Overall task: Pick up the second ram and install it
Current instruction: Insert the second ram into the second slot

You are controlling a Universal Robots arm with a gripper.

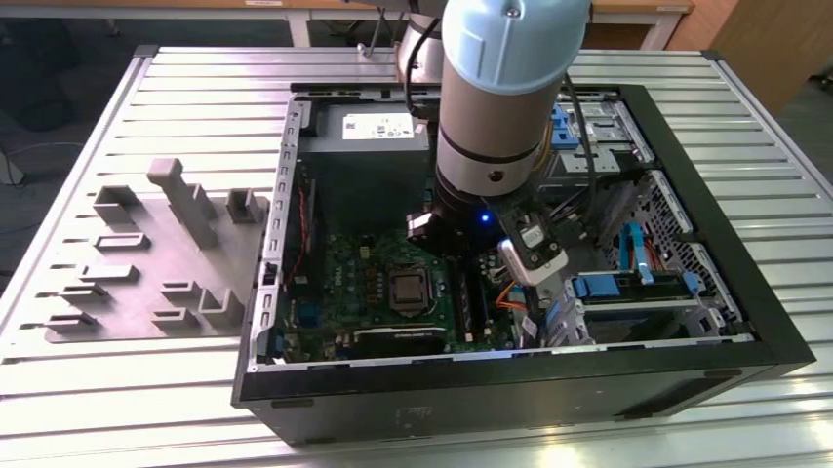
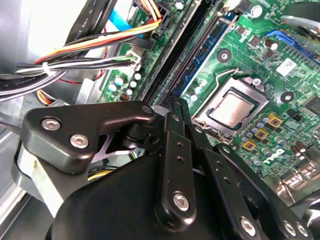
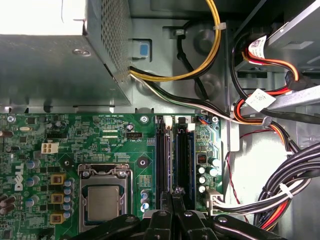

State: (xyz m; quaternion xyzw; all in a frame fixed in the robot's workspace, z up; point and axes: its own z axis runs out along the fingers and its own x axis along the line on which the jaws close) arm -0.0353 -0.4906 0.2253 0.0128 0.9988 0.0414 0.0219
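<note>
My gripper [image 1: 462,259] reaches down into the open computer case [image 1: 280,214], over the exterior view's right part of the green motherboard [image 1: 377,292]. In both wrist views its black fingers are shut together, with the tips [image 3: 172,196] [image 2: 172,100] low over the near end of the long memory slots [image 3: 161,160] [image 2: 197,47]. One slot is black and a blue one [image 3: 184,160] lies beside it. The second ram is hidden: I cannot make out a stick between the fingers or apart from the slots.
The processor socket [image 3: 102,202] [image 2: 232,107] sits beside the slots. Bundled cables [image 3: 280,190] crowd their other side, and the power supply [image 3: 50,65] lies beyond their far end. A grey fixture plate [image 1: 156,263] with blocks lies on the ribbed table at the exterior view's left.
</note>
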